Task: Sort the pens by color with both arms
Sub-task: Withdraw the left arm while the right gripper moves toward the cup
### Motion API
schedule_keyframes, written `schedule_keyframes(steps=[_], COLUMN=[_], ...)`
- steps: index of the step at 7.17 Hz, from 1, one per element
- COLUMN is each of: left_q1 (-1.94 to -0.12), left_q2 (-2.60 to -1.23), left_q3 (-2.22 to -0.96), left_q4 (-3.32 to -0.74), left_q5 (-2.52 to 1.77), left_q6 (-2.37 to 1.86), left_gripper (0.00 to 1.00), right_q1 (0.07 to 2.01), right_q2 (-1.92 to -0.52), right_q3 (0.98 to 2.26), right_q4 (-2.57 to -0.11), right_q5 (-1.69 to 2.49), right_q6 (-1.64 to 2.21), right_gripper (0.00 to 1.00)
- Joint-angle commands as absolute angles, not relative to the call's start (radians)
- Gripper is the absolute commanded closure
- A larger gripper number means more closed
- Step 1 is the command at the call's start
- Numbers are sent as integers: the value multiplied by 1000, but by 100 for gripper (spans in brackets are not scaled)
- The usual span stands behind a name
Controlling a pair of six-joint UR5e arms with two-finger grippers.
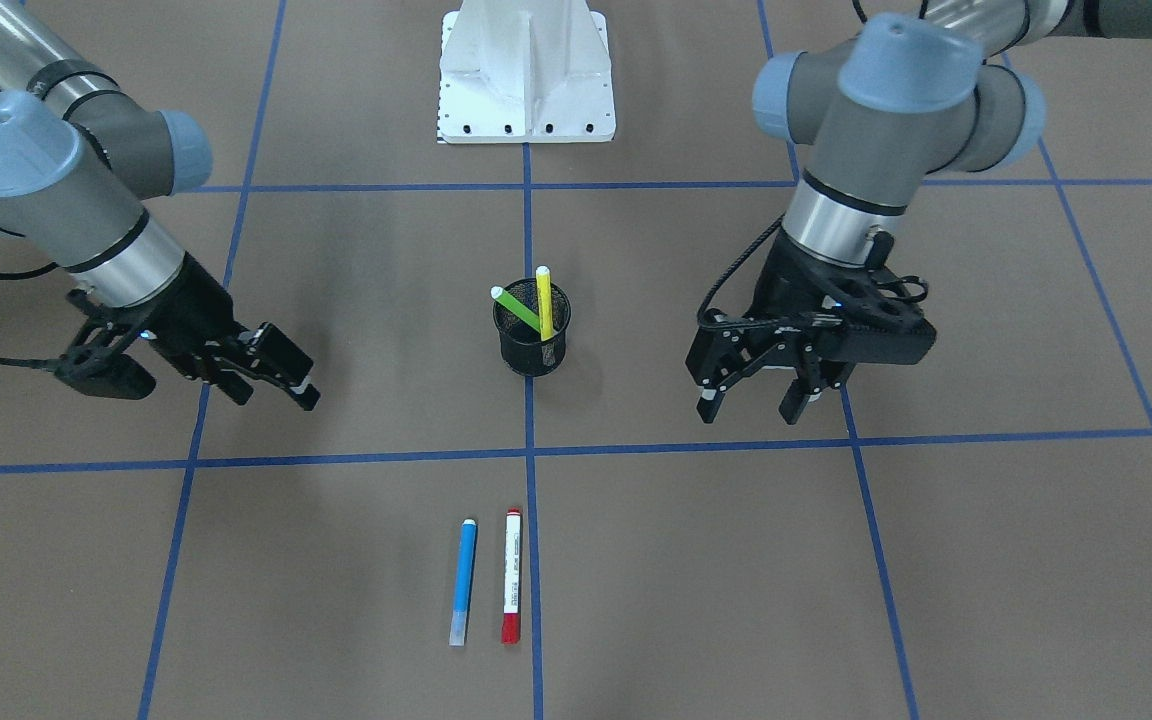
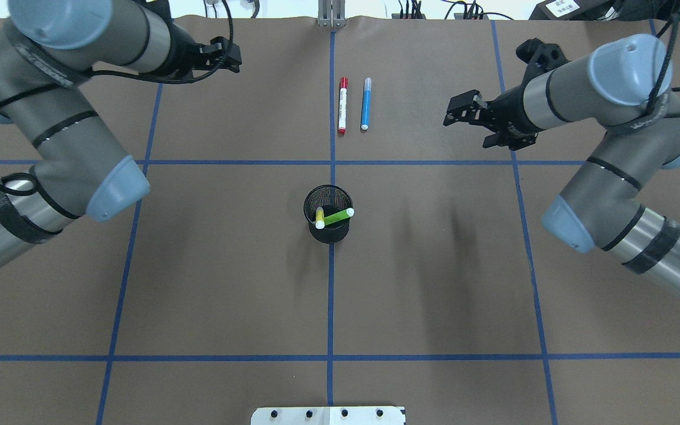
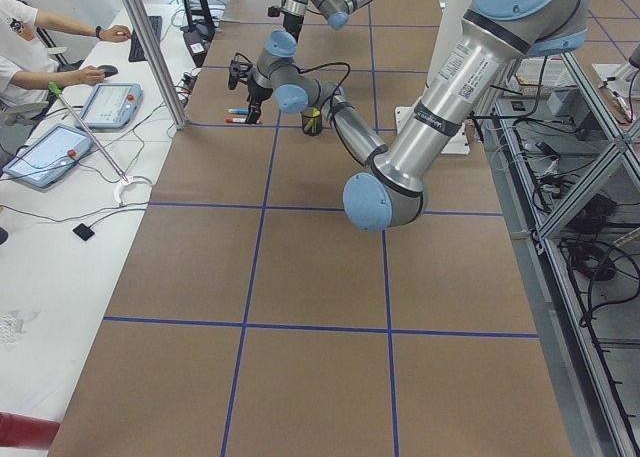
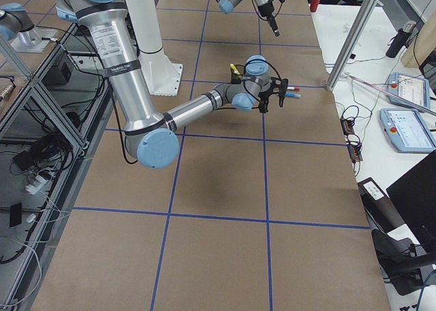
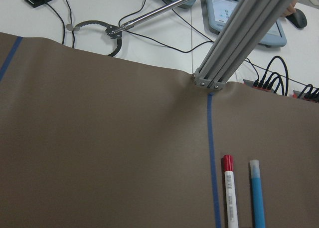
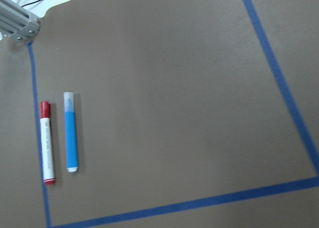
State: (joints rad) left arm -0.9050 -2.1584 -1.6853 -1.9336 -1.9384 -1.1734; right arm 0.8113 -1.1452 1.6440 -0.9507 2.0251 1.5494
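Facing the robot: the blue pen (image 1: 463,580) and the red-ended pen (image 1: 511,575) lie flat, side by side and just apart, on the brown surface (image 1: 836,600). Their long axes run along the centre tape line (image 1: 533,490). The green pen (image 1: 521,310) and yellow pen (image 1: 544,300) stand tilted in the mesh cup (image 1: 533,350). The left end effector (image 1: 751,408) and right end effector (image 1: 274,397) hover on either side of the cup, each with its fingers apart and holding nothing.

From overhead: both flat pens sit on the right arm's side of the tape line, beyond the cup. The right end effector looks the nearer of the two, with the blue pen on its side of the pair.

From the table ends: the pens are too small to add detail.

Left wrist: the pair lies at the lower right, red-ended pen nearer.

Right wrist: the pair lies at the left, lengthwise up the view, blue pen nearer.
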Motion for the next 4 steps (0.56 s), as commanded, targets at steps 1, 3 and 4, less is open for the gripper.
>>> schedule_keyframes(steps=[1, 3, 4], left_q1=[-969, -1017, -1046], left_q2=[-2103, -2068, -2053], left_q3=[-1695, -1703, -1703], left_q4=[-1942, -1950, -1951], left_q5=[-2078, -2135, -2185], left_q6=[-1135, -1134, -1132], left_gripper=[12, 13, 13], right_q1=[692, 612, 595], right_q2=[-1039, -1003, -1006], right_q3=[1686, 1698, 1700], right_q4=[-1084, -1124, -1123], right_q5=[1988, 1982, 1983], right_q6=[1693, 1680, 1668], right_gripper=[0, 1, 2])
